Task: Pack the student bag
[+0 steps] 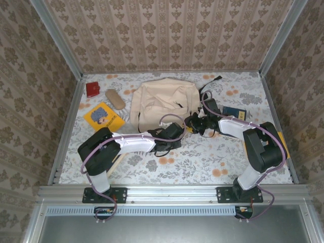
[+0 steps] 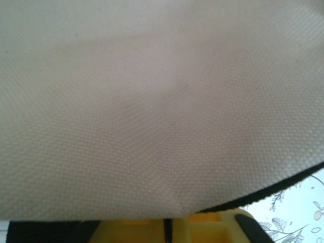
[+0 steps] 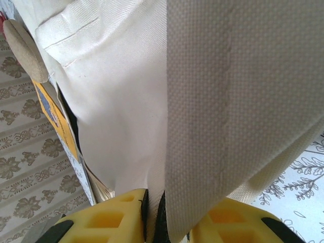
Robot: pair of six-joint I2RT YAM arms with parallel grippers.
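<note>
Canvas pinched at one point: the beige student bag (image 1: 162,104) lay flat on the flower-patterned counter (image 1: 202,162), in the middle toward the far wall, with both arms reaching to its near edge. The left hand (image 1: 172,135) met the bag at the near edge. Seen from the left wrist, its yellow fingers (image 2: 207,228) were pressed together under a sheet of the bag's weave, and a fold of cloth ran down into the seam between them. The right hand (image 1: 194,123) was at the bag's near right corner. Seen from the right wrist, its fingers (image 3: 111,217) stood a narrow gap apart, around a stitched band of the same fabric that rose straight up between them.

The bag's mouth could not be made out in any view, so whether anything lay inside could not be told. A black strap (image 1: 211,81) trailed from its far right corner across the counter.

The other items lay outside the bag. A tan oval case (image 1: 115,98) sat just beside its left edge, with a small red pouch (image 1: 92,89) farther left near the corner. A yellow book (image 1: 104,117) lay nearer the camera, to the left of the bag. A dark blue item (image 1: 234,112) rested to the right, close to the right arm.
</note>
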